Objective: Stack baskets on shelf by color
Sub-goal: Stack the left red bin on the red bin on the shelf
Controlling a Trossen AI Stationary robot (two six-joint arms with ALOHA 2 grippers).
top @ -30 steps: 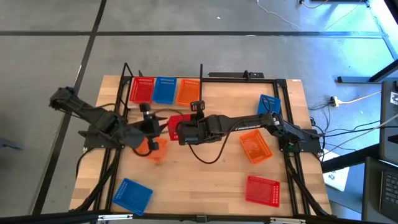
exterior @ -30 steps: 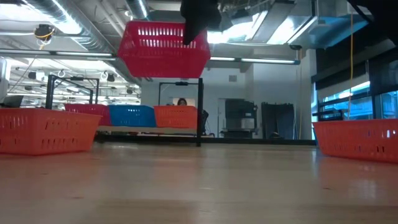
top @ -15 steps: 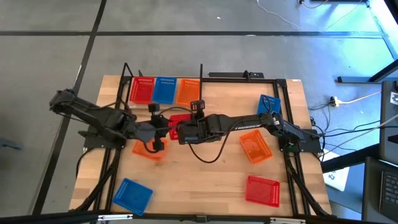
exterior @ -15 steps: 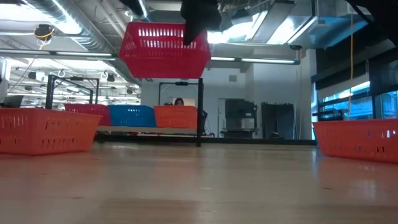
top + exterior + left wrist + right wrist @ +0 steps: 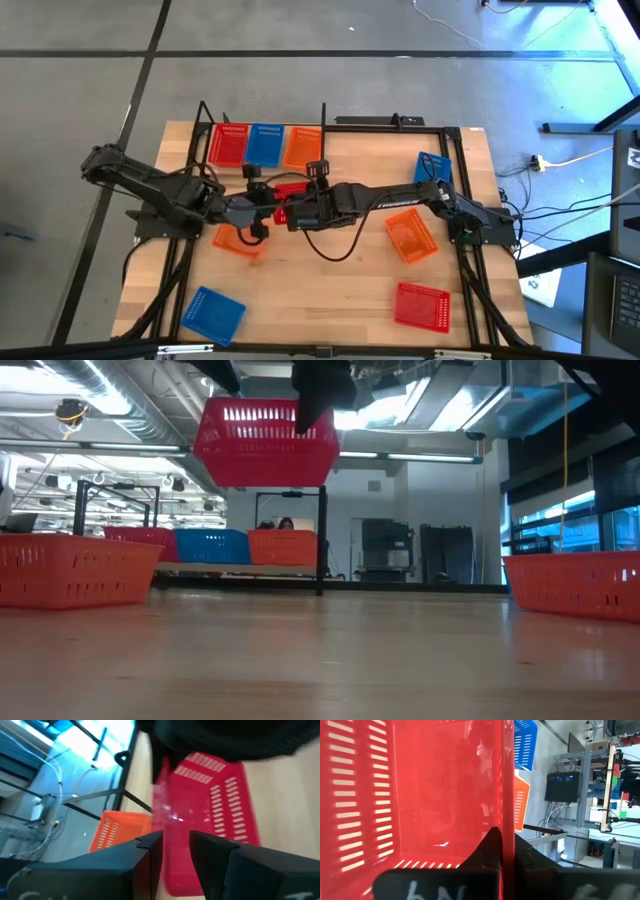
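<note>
A red basket hangs in the air over the middle of the table, high in the low view, with my right gripper shut on it. My left gripper stands open at the basket's left end; in its wrist view its fingers stand on either side of the basket's wall, and I cannot tell whether they touch it. The shelf at the far left carries a red, a blue and an orange basket side by side. My right gripper pinches one side wall of the red basket at its rim, one finger inside the basket and the other outside. It comes from the table's right, slanting down. The basket is lifted clear of the table, roughly level, its opening up.
An orange basket lies on the table under the left arm. Further baskets lie on the table: blue at the far right, orange at the right, red near right, blue near left. A black frame edges the table.
My left gripper has moved toward the table's right and a little down, up to the left end of the red basket, staying open. The red basket and my right gripper have kept still.
</note>
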